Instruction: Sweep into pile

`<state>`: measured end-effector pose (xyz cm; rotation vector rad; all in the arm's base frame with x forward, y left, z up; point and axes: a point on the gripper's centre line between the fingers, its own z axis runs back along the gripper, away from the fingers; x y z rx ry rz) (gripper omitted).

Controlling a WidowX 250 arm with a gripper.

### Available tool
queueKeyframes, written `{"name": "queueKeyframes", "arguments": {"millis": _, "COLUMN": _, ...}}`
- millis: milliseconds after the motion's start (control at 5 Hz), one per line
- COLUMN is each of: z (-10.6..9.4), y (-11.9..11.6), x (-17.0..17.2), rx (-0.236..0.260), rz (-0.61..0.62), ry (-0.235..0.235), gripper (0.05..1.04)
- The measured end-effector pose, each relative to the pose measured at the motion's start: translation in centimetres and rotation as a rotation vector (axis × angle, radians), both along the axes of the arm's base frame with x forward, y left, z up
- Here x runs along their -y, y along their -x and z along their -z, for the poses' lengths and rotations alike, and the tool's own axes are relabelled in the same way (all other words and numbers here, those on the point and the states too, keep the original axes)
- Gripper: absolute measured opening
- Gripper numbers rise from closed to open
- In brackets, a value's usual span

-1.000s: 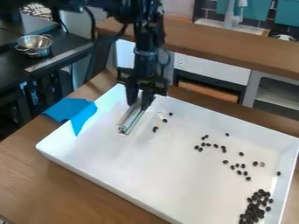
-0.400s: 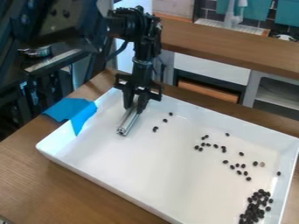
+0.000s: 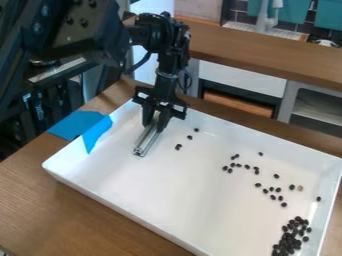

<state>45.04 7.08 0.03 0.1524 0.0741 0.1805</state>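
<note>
My gripper [image 3: 153, 123] hangs over the upper left part of the white tray [image 3: 167, 185], shut on a silver metal bar [image 3: 145, 141] that slants down to the left, low at the tray floor. Just right of the bar lie a few dark beans [image 3: 178, 147]. Scattered beans [image 3: 256, 170] spread over the tray's right half, with one paler brown bean [image 3: 300, 188] among them. A dense pile of dark beans [image 3: 292, 235] sits in the lower right corner.
Blue tape [image 3: 81, 127] covers the middle of the tray's left rim and part of the wooden table [image 3: 80, 212]. Raised walls surround the tray. Behind it runs a wooden counter [image 3: 260, 52] above open shelves.
The forearm has swung into the upper left of the view. The gripper and bar have shifted slightly left and down, while the beans look unmoved.
</note>
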Motion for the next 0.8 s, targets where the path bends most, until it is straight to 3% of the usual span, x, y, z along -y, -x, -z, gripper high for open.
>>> {"name": "queueKeyframes", "arguments": {"millis": 800, "z": 0.0, "y": 0.6, "x": 8.1, "rx": 0.035, "rz": 0.079, "ry": 0.027, "gripper": 0.354}}
